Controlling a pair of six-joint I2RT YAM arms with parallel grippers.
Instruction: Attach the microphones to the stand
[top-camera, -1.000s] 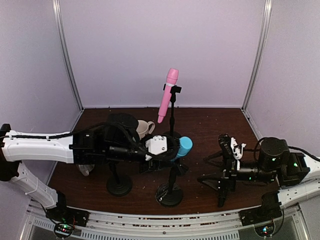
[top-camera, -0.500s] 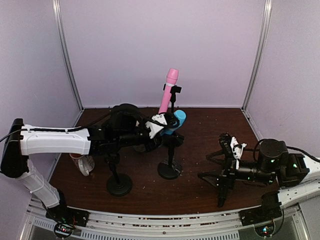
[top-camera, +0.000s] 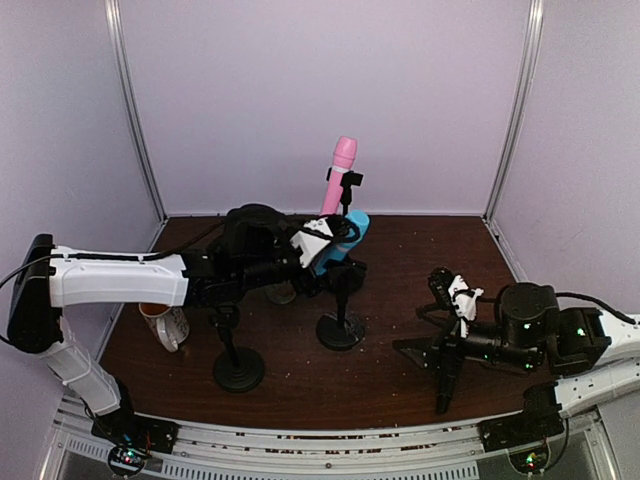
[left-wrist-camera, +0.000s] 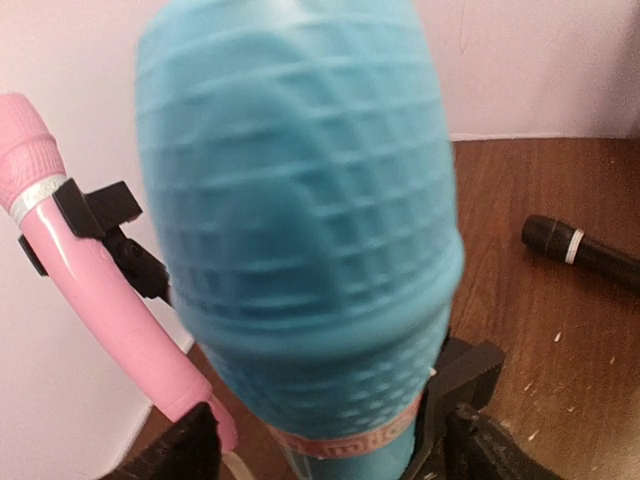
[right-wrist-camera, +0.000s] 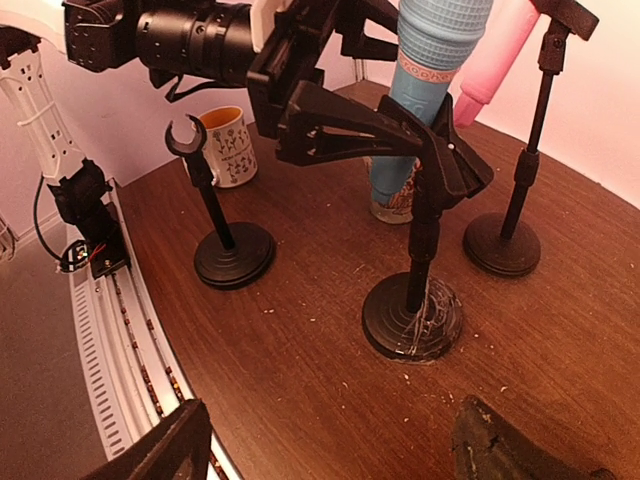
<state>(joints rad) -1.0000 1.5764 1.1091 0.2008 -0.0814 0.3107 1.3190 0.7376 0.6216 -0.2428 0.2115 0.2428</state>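
Black microphone (left-wrist-camera: 583, 254) on table (left-wrist-camera: 530, 350), visible only left wrist view.

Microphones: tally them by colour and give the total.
Pink microphone: 1
Light blue microphone: 1
Black microphone: 1
Total: 3
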